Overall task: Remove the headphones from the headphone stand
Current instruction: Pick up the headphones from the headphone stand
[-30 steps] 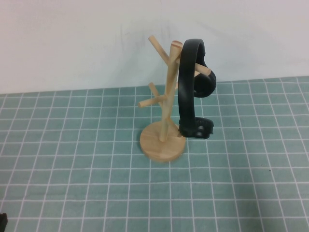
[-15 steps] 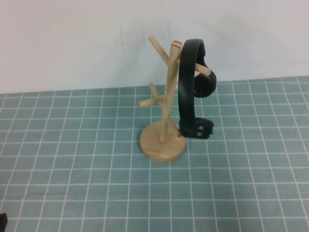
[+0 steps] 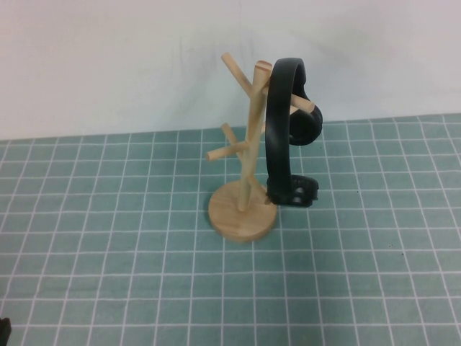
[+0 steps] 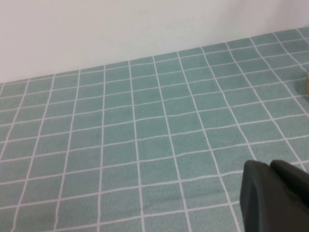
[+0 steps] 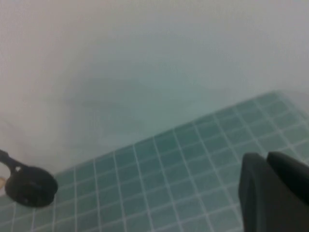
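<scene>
- Table [image 3: 108,238]: green grid mat, white wall behind.
- Headphones [image 3: 279,137]: on headphone stand [image 3: 243,216]; light, rigid, I judge; take the headband.
- Right gripper [image 5: 275,193]: clenched, empty, away from stand.
- Left gripper [image 4: 275,195]: parked; shut, empty.

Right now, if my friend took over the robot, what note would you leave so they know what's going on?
Left gripper: parked over bare mat at the robot's near left, holding nothing.
Right gripper: shut, empty, hanging above the mat, away from the stand.
Headphones: hanging on the headphone stand, headband hooked over an upper peg, one earcup down beside the round base, the other behind the headband.
The stand sits upright in the middle of the green grid mat.
Done: nothing yet.
Left: reach in, grasp the headband, lift it off the peg and set the headphones down.
</scene>
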You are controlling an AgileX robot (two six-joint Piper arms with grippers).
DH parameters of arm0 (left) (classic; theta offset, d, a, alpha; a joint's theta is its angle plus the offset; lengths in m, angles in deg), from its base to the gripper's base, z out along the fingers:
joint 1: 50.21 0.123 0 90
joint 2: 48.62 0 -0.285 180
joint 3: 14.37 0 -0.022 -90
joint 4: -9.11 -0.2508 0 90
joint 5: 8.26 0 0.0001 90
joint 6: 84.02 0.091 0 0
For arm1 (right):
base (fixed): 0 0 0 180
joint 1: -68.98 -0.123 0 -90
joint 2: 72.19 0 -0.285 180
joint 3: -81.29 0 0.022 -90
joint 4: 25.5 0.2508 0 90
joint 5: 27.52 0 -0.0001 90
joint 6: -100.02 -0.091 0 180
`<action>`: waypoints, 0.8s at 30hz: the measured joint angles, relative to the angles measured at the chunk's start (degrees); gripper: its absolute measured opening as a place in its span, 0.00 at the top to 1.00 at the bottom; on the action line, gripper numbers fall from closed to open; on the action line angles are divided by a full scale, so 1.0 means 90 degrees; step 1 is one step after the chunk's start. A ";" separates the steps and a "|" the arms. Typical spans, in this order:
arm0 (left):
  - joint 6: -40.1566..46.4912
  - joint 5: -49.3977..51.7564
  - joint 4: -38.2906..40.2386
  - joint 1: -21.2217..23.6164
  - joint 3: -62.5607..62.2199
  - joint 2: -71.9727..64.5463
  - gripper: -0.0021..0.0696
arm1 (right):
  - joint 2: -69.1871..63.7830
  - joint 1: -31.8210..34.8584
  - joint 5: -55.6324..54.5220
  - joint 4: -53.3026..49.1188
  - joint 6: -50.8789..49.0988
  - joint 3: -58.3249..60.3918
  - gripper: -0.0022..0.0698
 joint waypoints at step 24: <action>0.0000 0.0000 0.0000 0.0000 0.0000 0.0000 0.98 | -0.4512 -0.3154 0.0640 0.7474 0.7899 -0.1788 0.28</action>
